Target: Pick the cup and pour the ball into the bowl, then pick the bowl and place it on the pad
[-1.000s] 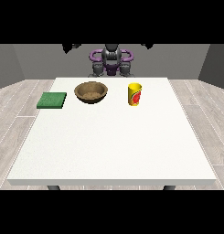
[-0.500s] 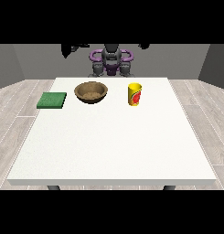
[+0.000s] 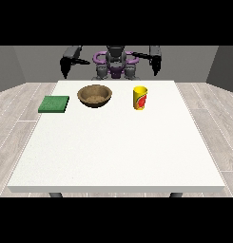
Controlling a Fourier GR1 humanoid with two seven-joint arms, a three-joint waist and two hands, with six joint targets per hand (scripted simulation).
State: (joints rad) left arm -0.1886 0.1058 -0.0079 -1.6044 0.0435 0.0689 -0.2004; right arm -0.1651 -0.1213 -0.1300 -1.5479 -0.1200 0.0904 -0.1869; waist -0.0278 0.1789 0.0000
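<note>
A yellow cup (image 3: 140,98) with a red mark stands upright on the white table (image 3: 118,147), right of centre at the far side. Whatever it holds is hidden from here. A brown wooden bowl (image 3: 94,95) sits to its left, and a green square pad (image 3: 54,104) lies near the table's far left edge. Both arms are raised out to the sides behind the table's far edge. The hand at the view's left (image 3: 65,67) and the hand at the view's right (image 3: 155,65) hang with fingers pointing down, open, holding nothing and well away from the cup.
The robot's torso (image 3: 116,66) stands behind the far edge of the table. Grey plank floor surrounds the table on all sides. The near half of the tabletop carries no objects.
Both hands have sunk a little from up beside the robot's head, and the one at the view's left has swung outward. Cup, bowl and pad have not moved.
</note>
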